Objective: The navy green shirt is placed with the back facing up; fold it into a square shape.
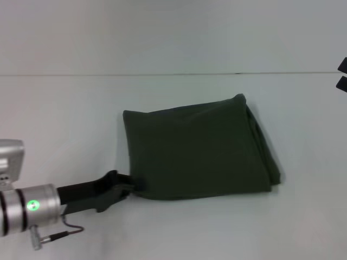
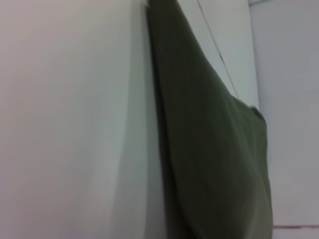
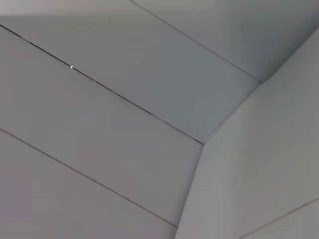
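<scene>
On the white table (image 1: 65, 108) before me lies the navy green shirt (image 1: 198, 149), a dark olive cotton T-shirt folded into a rough square, plain side up, with layered edges stacked along its right side. It sits near the middle of the table, turned slightly so its far right corner rises highest in the head view.

My left arm reaches in low from the near left, its silver wrist section with a green light leading into the black left gripper (image 1: 133, 184). My fingers meet the shirt's near left corner and seem to pinch its edge, though the cloth hides the tips, so I cannot tell for certain how they stand. In my left wrist view the olive shirt (image 2: 214, 149) runs from the top middle to the lower right, close up beside the pale table surface.

My right gripper (image 1: 342, 76) hangs well off at the far right edge, raised and apart from the shirt; only black bits show, and whether it is spread or pressed together I cannot tell.
</scene>
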Motion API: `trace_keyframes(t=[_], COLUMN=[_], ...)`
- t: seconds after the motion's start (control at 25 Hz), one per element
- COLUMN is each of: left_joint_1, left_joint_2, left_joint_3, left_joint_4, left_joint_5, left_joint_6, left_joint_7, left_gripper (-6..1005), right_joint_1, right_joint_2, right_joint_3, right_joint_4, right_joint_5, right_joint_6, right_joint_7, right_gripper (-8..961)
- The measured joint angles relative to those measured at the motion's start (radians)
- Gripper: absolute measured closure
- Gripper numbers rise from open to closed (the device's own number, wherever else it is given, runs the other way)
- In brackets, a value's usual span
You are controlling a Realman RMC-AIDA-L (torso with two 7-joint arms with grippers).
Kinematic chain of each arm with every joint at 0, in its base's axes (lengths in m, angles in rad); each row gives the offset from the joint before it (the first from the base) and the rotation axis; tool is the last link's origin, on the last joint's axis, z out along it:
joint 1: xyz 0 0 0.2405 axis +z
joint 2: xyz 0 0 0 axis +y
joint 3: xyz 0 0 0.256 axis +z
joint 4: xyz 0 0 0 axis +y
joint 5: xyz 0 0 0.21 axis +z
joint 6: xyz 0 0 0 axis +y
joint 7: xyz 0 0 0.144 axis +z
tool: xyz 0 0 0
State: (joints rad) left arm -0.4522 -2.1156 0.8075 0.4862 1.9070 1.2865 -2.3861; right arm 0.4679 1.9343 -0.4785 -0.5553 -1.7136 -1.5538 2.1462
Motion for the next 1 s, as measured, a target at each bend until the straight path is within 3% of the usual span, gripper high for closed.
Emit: trace_keyframes(t=[0.28, 0.48, 0.8, 0.92, 1.0], left_joint_1=[0.039, 0.057, 0.084, 0.108, 0.123], left_joint_2=[0.03, 0.032, 0.091, 0.115, 0.119], left_joint_3=[-0.03, -0.068, -0.137, -0.145, -0.16], left_joint_4=[0.0, 0.006, 0.027, 0.064, 0.102], left_joint_5=[-0.002, -0.002, 0.007, 0.014, 0.026], left_joint_6=[0.016, 0.042, 0.181, 0.269, 0.304], left_joint_7=[0.001, 0.023, 0.126, 0.164, 0.194], left_gripper=[947, 917, 870, 763, 692], right_joint_1=[0.007, 0.012, 0.016, 0.023, 0.032], right_joint_2=[0.006, 0.008, 0.004, -0.001, -0.004], right_joint_3=[-0.003, -0.007, -0.018, -0.023, -0.024], right_joint_4=[0.0, 0.0, -0.01, -0.013, -0.016], right_joint_5=[-0.001, -0.003, -0.024, -0.067, -0.105], right_joint_6=[0.0, -0.001, 0.005, 0.01, 0.011], right_joint_7=[0.003, 0.003, -0.005, -0.009, -0.033], right_gripper=[162, 163, 163, 163, 163])
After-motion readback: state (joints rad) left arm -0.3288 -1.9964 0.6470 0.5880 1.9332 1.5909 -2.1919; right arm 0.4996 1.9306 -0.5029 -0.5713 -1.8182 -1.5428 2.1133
